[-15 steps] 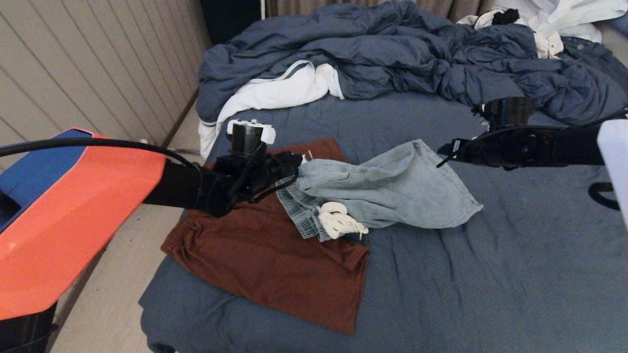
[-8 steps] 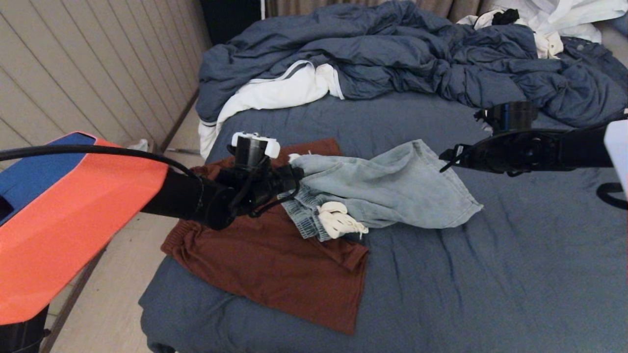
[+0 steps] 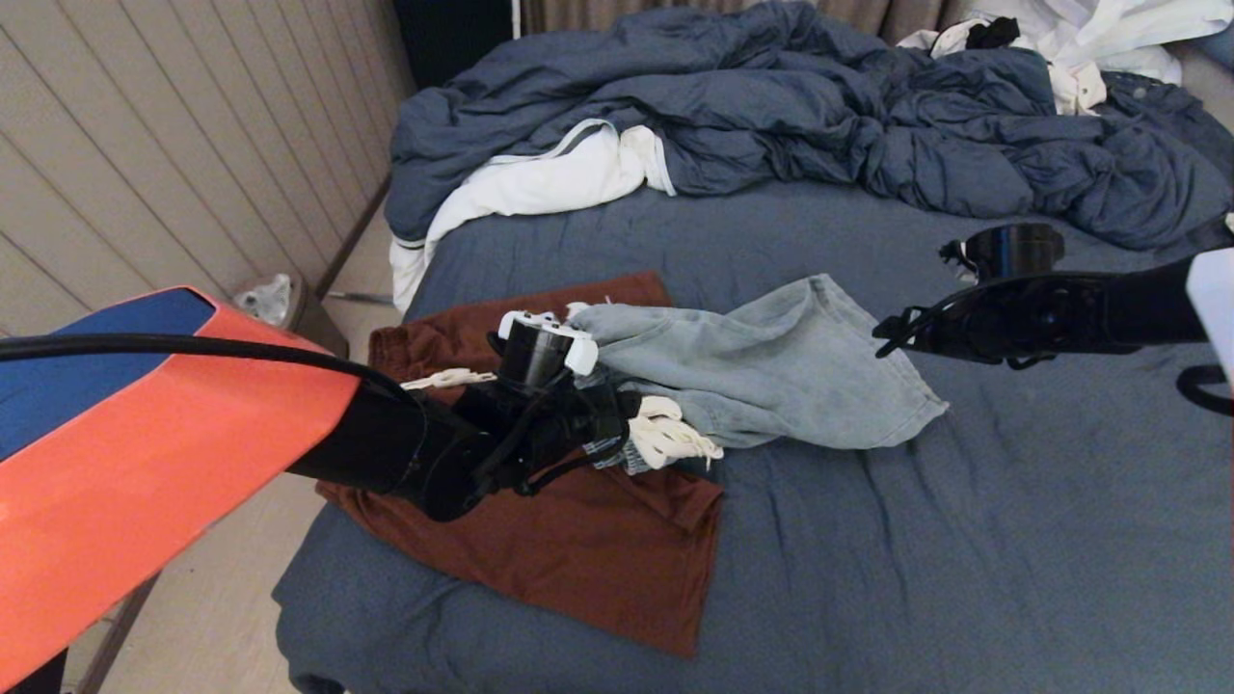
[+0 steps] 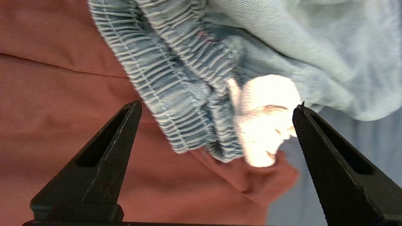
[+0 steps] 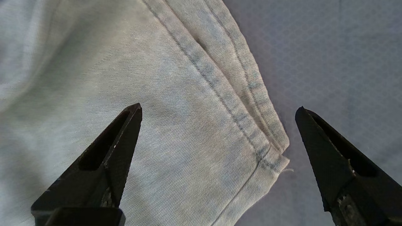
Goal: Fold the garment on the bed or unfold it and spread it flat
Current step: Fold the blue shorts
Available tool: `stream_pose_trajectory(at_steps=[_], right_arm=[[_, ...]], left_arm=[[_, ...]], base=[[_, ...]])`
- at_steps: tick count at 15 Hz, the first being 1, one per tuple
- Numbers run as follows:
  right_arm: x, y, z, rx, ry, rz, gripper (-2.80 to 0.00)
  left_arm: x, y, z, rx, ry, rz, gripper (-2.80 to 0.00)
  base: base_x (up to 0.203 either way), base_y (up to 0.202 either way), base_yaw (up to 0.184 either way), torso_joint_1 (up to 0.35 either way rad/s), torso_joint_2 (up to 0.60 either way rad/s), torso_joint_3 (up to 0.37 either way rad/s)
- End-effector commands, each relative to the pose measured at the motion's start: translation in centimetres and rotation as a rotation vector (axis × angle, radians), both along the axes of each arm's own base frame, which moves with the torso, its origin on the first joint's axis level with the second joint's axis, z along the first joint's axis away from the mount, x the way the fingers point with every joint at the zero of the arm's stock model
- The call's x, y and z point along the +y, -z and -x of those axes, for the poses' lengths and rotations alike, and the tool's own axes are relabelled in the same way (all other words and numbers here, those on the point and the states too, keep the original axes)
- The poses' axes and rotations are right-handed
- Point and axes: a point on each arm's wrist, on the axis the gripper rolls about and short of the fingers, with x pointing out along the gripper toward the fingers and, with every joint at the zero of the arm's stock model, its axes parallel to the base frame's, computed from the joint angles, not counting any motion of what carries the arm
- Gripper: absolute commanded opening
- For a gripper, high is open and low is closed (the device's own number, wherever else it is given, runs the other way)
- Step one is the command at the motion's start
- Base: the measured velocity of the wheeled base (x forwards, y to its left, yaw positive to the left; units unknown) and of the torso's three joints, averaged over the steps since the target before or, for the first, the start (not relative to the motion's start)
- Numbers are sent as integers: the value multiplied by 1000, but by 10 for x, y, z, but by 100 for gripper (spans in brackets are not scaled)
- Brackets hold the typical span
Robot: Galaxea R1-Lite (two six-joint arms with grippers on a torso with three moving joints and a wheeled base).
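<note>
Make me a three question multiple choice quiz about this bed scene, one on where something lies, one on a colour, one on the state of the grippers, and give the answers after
1. Where do the light blue denim shorts lie?
A. Partly over the rust-brown shorts and partly on the bed
B. On the floor beside the bed
C. Buried under the duvet

2. What colour is the drawstring at the denim shorts' waistband?
A. Black
B. White
C. Red

3. How do the left gripper and right gripper stand?
A. Both shut on the denim shorts
B. Left shut, right open
C. Both open, holding nothing

Answers:
1. A, the waistband end overlaps the rust-brown shorts while the leg rests on the blue sheet.
2. B, the knotted cord shows white in the head and left wrist views.
3. C, each wrist view shows spread fingers with cloth lying free between them.
</note>
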Motion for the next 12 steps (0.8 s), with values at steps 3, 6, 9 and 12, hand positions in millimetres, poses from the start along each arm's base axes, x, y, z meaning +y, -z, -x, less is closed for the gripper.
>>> stream_pose_trajectory(at_steps=[3, 6, 9, 12], right_arm=[[-7, 25, -13, 42, 8, -4, 0], [-16, 41, -24, 59, 21, -8, 0], [-23, 51, -33, 73, 16, -13, 0], [-24, 65, -41, 102, -22, -44, 0]], left_arm=[[0, -6, 0, -13, -3, 18, 0], [-2, 2, -3, 1, -4, 5, 0], [-3, 3, -4, 1, -3, 6, 0], [-5, 4, -6, -1, -3, 7, 0]], base=[[0, 0, 0, 0, 0, 0], [0, 0, 0, 0, 0, 0], [0, 0, 0, 0, 0, 0], [0, 0, 0, 0, 0, 0]])
